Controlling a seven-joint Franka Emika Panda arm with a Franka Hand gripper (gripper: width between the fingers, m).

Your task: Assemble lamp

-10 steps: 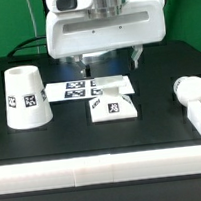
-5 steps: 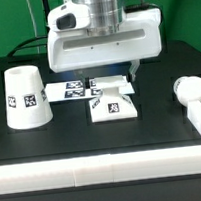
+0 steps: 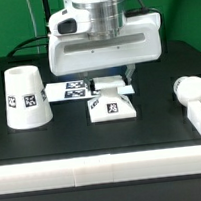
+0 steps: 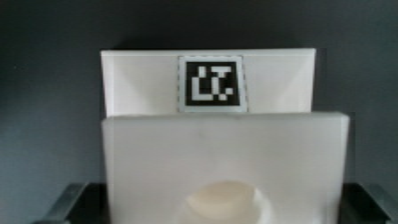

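The base (image 3: 113, 107) lies mid-table, just in front of the marker board (image 3: 75, 89). It is probably light, stiff, smooth plastic, best pinched across its flat opposite sides. There is one base, one shade (image 3: 25, 96) toward the exterior view's left and one bulb (image 3: 191, 89) at its right. The gripper (image 3: 109, 77) hangs low over the base, jaws closed partway on its top, holding it.

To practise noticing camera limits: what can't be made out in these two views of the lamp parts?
Marker board: exterior view, partly covered by the gripper.
Bulb: exterior view, cut off by the right edge.
Base: wrist view, lower part cut off by the frame.
Shade: outside the wrist view.
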